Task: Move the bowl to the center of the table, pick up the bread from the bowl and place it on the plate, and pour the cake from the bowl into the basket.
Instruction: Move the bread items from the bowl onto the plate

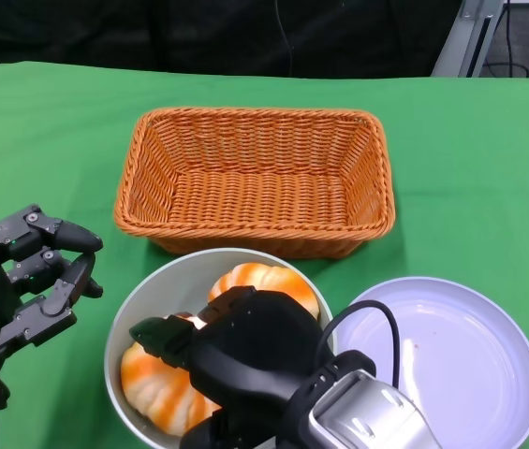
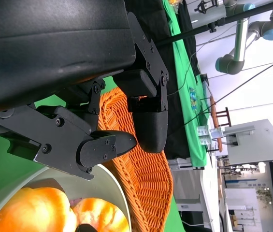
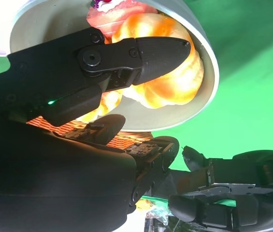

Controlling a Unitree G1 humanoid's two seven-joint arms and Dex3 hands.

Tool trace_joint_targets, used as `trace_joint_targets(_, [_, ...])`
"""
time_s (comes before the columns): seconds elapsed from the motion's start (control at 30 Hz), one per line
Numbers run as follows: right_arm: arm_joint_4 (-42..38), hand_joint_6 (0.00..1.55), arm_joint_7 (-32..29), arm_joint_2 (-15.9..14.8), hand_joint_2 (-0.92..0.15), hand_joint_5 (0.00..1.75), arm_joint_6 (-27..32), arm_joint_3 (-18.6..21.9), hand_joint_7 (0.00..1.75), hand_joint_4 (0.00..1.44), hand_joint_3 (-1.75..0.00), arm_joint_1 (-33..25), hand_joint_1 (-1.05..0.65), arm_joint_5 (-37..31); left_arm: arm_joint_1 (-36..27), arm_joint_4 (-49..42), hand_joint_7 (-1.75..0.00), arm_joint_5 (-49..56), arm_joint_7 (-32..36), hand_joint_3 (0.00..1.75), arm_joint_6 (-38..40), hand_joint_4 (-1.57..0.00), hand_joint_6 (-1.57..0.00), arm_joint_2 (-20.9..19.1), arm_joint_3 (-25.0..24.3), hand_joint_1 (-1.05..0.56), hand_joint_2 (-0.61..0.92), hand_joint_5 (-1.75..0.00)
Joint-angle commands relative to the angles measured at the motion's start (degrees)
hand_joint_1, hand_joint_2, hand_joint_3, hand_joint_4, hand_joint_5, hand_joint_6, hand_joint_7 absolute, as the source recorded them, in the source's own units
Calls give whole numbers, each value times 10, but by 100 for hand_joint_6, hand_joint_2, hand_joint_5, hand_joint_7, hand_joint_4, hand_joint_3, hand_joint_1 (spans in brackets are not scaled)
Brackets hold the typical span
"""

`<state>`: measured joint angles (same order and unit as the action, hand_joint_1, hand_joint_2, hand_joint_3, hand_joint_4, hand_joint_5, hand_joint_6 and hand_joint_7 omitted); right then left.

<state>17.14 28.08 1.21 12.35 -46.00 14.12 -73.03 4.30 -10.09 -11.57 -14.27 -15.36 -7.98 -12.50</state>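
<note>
Reaching into bowl (image 1: 138,309), right hand (image 1: 236,351) over bread (image 1: 156,383) (grasp unclear), left hand (image 1: 30,281) empty, fingers closed

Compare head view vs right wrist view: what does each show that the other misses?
Head view only: the whole empty basket, the empty plate right of the bowl, and the left hand standing closed beside the bowl, apart from it.

Right wrist view only: the cake, pink with white topping, tucked against the bowl wall behind the bread; the right hand's fingers spread over the bread, not closed on it.

Both: the bowl, two orange bread pieces in it, the right hand above them.
</note>
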Motion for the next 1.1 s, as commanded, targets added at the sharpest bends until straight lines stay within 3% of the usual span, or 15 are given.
trace_joint_targets(0.03, [-3, 33, -8, 3, -92, 18, -2, 4, 2, 57, -37, 2, -85, 1, -1, 0, -115, -1, 2, 66, -1, -68, -73, -8, -3, -13, 70, -146])
trace_joint_targets(0.3, [-47, 31, -45, 5, -92, 11, 0, -26, 0, 46, -19, 1, -87, -58, -4, -7, -117, 5, 0, 66, -23, -68, -73, -10, -4, -19, 70, -147])
trace_joint_targets(0.4, [-71, 30, -52, 14, -92, 7, 9, -36, 0, 41, -16, 1, -87, -75, -7, -5, -117, 10, 7, 58, -25, -69, -73, -8, -4, -22, 72, -145])
trace_joint_targets(0.53, [-99, 28, -61, 21, -92, 6, 18, -44, 0, 38, -13, 4, -86, -86, -9, 5, -115, 18, 33, 55, -11, -74, -76, 1, -7, -16, 74, -143])
trace_joint_targets(1.1, [-174, 39, -71, 37, -92, 6, 52, -54, 4, 43, -19, 18, -79, -104, -9, 1, -114, 18, 40, 68, -17, -73, -75, 0, -4, -12, 68, -143])
